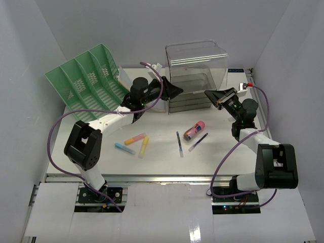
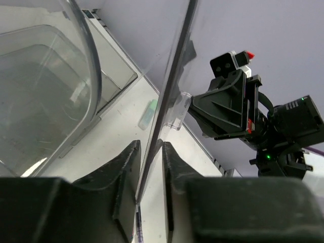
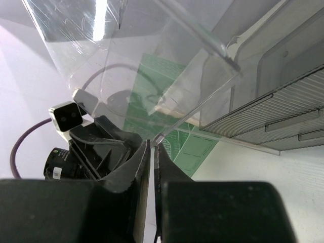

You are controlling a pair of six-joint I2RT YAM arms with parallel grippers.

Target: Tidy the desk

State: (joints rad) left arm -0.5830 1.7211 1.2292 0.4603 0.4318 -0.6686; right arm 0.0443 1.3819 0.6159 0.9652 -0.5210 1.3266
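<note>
The white desk point(image 1: 162, 164) carries a grey drawer unit point(image 1: 188, 101) at the back. A clear plastic cover point(image 1: 196, 56) is held over the unit, tilted. My left gripper point(image 1: 177, 90) is closing on the cover's left wall. In the left wrist view the clear wall point(image 2: 172, 86) runs between my left gripper's point(image 2: 150, 152) jaws. My right gripper point(image 1: 209, 94) is shut on the cover's right lower edge. In the right wrist view the cover's point(image 3: 147, 61) corner sits in the pinch of my right gripper point(image 3: 152, 152).
A green file sorter point(image 1: 86, 83) leans at the back left. Loose on the desk lie an orange marker point(image 1: 135, 138), a blue marker point(image 1: 124, 148), a yellow marker point(image 1: 144, 147), two pens point(image 1: 179, 144) and a pink-capped tube point(image 1: 194, 130).
</note>
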